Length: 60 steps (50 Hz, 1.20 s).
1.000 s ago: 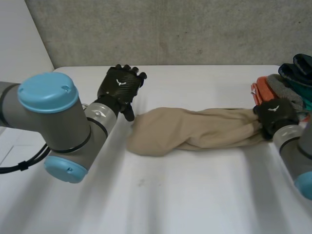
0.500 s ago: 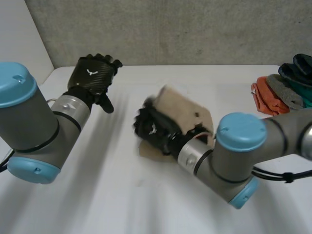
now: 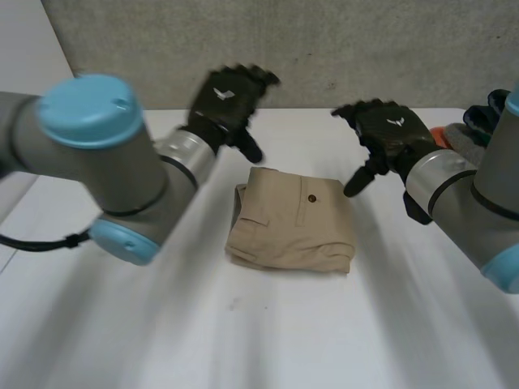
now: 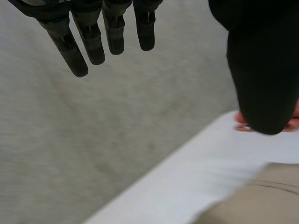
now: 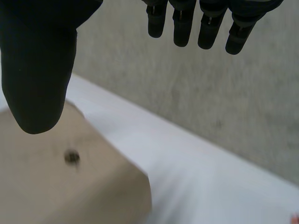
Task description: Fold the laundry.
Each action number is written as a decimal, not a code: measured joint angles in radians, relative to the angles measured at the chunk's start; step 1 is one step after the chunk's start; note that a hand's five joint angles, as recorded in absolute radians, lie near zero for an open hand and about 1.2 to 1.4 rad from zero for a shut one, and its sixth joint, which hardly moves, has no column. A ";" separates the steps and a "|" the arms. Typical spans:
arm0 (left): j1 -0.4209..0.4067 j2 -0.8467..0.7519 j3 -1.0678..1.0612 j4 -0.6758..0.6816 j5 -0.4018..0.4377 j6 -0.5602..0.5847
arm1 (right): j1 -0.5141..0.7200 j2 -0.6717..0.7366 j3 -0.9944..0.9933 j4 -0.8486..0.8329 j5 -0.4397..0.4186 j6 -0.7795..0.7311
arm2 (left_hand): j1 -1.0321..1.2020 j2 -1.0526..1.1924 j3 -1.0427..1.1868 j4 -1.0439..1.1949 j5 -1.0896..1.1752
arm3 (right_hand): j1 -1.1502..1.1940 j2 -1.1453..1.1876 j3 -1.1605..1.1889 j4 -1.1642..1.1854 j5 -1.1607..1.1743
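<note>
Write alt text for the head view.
A folded tan garment lies on the white table, with the left hand and the right hand open near its far corners. More clothes are piled at the table's right edge.

On my screen I see a smooth white flat surface (image 3: pixel 268 340) that runs from one side to the other. A rough grey wall (image 3: pixel 365 49) rises behind its far edge. It looks like concrete and has small dark specks on it. At the far left, a plain white panel (image 3: pixel 24 49) stands beside the grey wall. The light is soft and even.
</note>
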 measured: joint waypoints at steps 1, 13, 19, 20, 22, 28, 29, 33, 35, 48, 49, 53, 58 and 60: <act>-0.013 -0.029 0.025 -0.020 0.008 -0.001 | -0.006 0.019 -0.017 0.026 0.007 -0.005 | 0.000 0.000 0.000 0.000 0.000 | 0.000 0.000 0.000 0.000 0.000; -0.074 -0.303 0.226 -0.277 -0.032 0.040 | -0.005 0.242 -0.122 0.105 -0.011 -0.037 | 0.000 0.000 0.000 0.000 0.000 | 0.000 0.000 0.000 0.000 0.000; -0.057 -0.345 0.237 -0.309 -0.168 0.155 | 0.000 0.351 -0.156 0.098 -0.022 -0.040 | 0.000 0.000 0.000 0.000 0.000 | 0.000 0.000 0.000 0.000 0.000; -0.054 -0.350 0.235 -0.311 -0.193 0.186 | 0.001 0.371 -0.165 0.097 -0.021 -0.043 | -0.004 0.000 0.000 0.000 0.000 | 0.000 0.000 0.000 0.000 0.000; -0.051 -0.356 0.232 -0.314 -0.225 0.231 | 0.005 0.401 -0.180 0.096 -0.018 -0.051 | -0.010 0.000 0.000 0.000 0.000 | -0.004 0.000 0.000 0.000 0.000; -0.050 -0.361 0.219 -0.325 -0.263 0.312 | 0.024 0.445 -0.218 0.098 0.008 -0.113 | -0.011 0.000 0.000 0.000 0.000 | -0.019 0.000 0.000 0.000 0.000; -0.051 -0.359 0.218 -0.326 -0.263 0.314 | 0.025 0.444 -0.219 0.098 0.010 -0.118 | -0.011 0.000 0.000 0.000 0.000 | -0.019 0.000 0.000 0.000 0.000; -0.055 -0.321 0.213 -0.331 -0.243 0.317 | 0.035 0.401 -0.228 0.099 0.043 -0.174 | -0.018 0.000 0.000 0.000 0.000 | -0.019 0.000 0.000 0.000 0.000; -0.057 -0.284 0.212 -0.331 -0.224 0.314 | 0.039 0.348 -0.222 0.096 0.062 -0.196 | -0.025 0.000 0.000 0.000 -0.002 | -0.019 0.000 0.000 0.000 0.000; -0.012 -0.001 0.210 -0.326 0.031 0.200 | 0.141 0.062 0.098 -0.109 0.150 -0.336 | -0.025 0.000 0.000 0.000 -0.003 | -0.019 0.000 0.000 0.000 -0.003; -0.004 0.015 0.211 -0.326 0.070 0.179 | 0.157 0.053 0.139 -0.143 0.155 -0.354 | -0.025 0.000 0.000 0.000 -0.003 | -0.019 0.000 0.000 0.000 -0.003; 0.019 0.063 0.212 -0.328 0.238 0.100 | 0.218 0.043 0.297 -0.302 0.169 -0.408 | -0.025 0.000 0.000 0.000 -0.003 | -0.019 0.000 0.000 0.000 -0.003; 0.030 0.092 0.211 -0.334 0.416 0.020 | 0.262 0.097 0.399 -0.477 0.181 -0.428 | -0.025 0.000 0.000 0.000 -0.003 | -0.019 0.000 0.000 0.000 -0.003; 0.031 0.095 0.211 -0.336 0.448 0.000 | 0.272 0.134 0.409 -0.531 0.189 -0.431 | -0.025 0.000 0.000 0.000 -0.003 | -0.019 0.000 0.000 0.000 -0.003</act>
